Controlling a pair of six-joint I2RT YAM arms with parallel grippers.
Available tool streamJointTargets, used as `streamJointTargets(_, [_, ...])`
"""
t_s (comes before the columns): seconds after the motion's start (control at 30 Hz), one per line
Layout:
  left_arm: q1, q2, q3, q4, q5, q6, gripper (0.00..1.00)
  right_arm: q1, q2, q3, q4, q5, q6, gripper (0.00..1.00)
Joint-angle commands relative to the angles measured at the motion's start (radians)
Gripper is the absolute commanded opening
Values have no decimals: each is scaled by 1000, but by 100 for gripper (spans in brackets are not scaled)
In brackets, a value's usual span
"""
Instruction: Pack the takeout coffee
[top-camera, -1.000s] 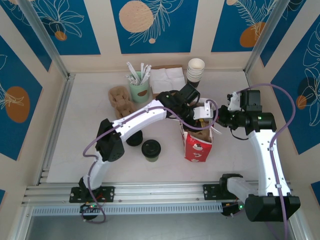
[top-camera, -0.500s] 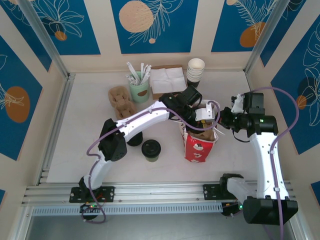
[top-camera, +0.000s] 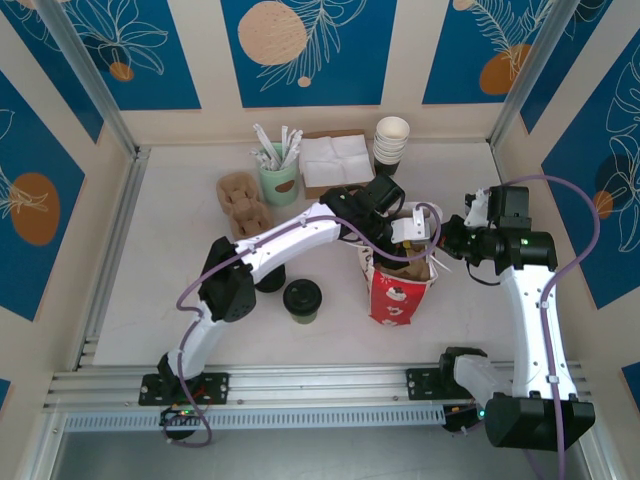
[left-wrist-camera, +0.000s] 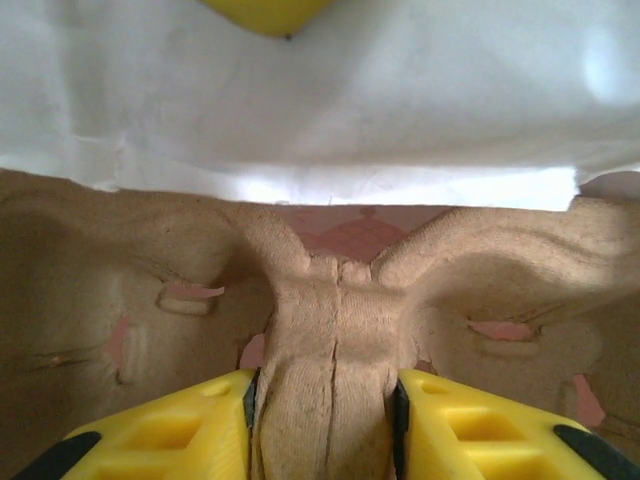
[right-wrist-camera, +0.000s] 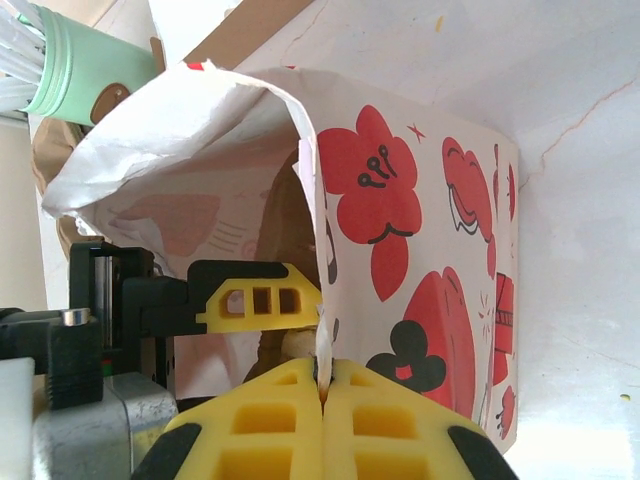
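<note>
One lidded coffee (top-camera: 302, 296), one printed bag (top-camera: 396, 302), two pulp carriers (top-camera: 243, 200).

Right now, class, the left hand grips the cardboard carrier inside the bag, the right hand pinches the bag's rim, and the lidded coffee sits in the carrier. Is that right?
Not quite: the top view shows the lidded coffee standing on the table, left of the bag. The rest holds.

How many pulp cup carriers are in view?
2. One carrier lies on the table left of the mint straw holder; the other carrier is inside the red-printed bag, pinched by the left tool. The first may be a stack.
</note>
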Motion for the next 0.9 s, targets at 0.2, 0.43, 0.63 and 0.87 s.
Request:
streamJointTargets(0.2, [-20, 47, -4, -36, -33, -3, 53, -1, -14, -10, -26, -38, 13, 1])
streamJointTargets(0.43, [-20, -5, 1, -29, -59, -6, 72, -2, -14, -13, -21, -52, 17, 1])
streamJointTargets(0.63, [-20, -37, 23, -46, -63, -10, 77, -2, -14, -20, -14, -59, 23, 1])
streamJointTargets(0.87, [-20, -52, 96, -92, -49, -28, 78, -1, -15, -28, -6, -67, 35, 1])
